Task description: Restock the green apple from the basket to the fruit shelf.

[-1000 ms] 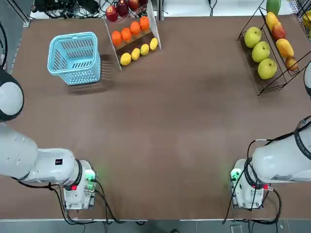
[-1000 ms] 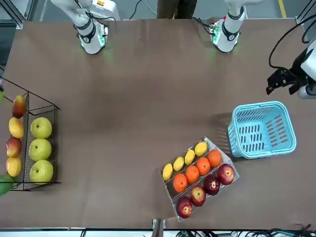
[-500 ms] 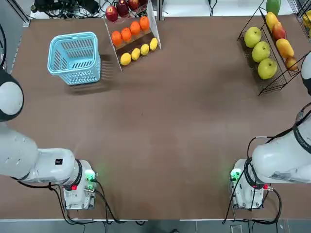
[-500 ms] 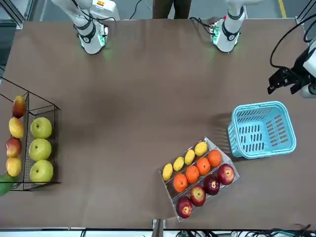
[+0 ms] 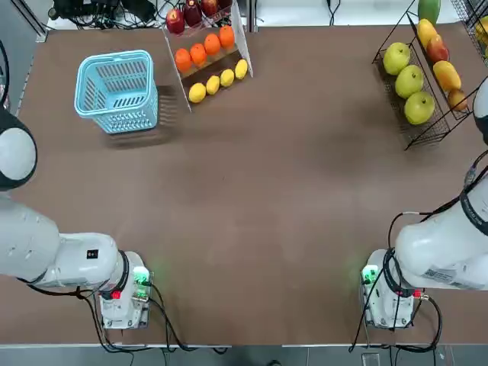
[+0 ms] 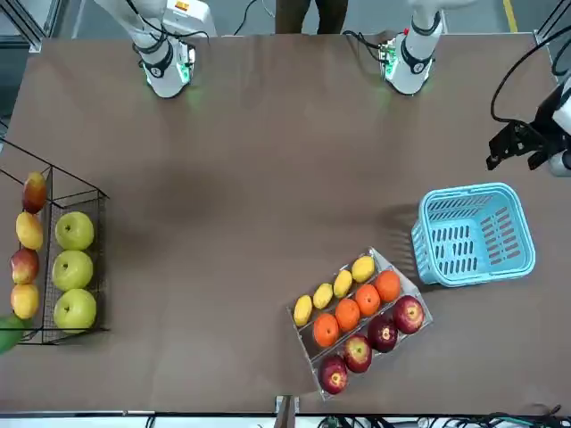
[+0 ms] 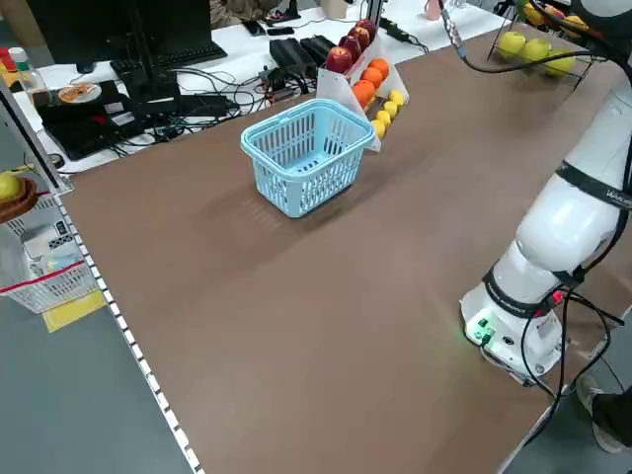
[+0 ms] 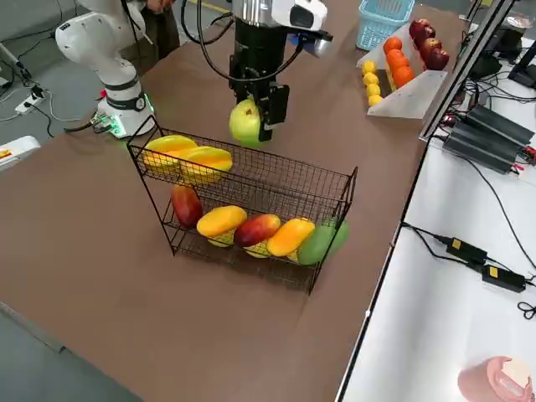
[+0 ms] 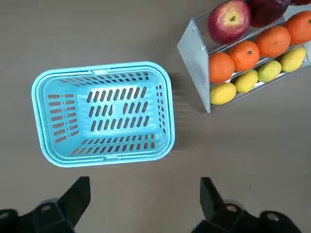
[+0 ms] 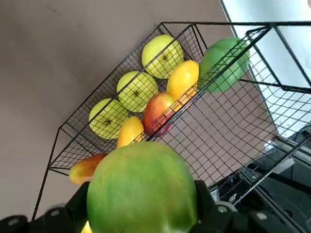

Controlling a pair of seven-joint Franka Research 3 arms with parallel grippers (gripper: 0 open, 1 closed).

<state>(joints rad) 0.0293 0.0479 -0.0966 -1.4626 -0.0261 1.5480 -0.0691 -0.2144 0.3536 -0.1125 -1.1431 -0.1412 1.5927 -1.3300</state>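
Over by the right side of the desk [image 5: 252, 183], the robot's right hand [image 10: 142, 187] is closed on the green apple [image 10: 143, 194], one finger on either side, holding it up in the air by the fruit shelf [image 8: 335, 180], a black wire rack. Down in that rack I see three yellow-green apples [image 5: 409, 81] in a row, with mangoes [image 5: 447, 75], some yellow and some reddish, in a row just to their right, and a green fruit [image 5: 428, 9] at that row's far end. Yellow star fruits [image 8: 205, 161] lie up in its raised tier. Across at the far left stands the basket [image 5: 116, 91], light blue with latticed sides, and the left hand [image 9: 146, 184] hangs above the desk near it, its fingers spread wide with only air between them. Just right of the basket sits the white slanted stand [image 9: 197, 63], carrying lemons [image 9: 247, 81] in its nearest row, oranges [image 9: 245, 55] behind them, and dark red apples [image 9: 229, 22] farthest back. Somebody's legs [image 6: 310, 16] show past the desk's near edge, on the robot's side.
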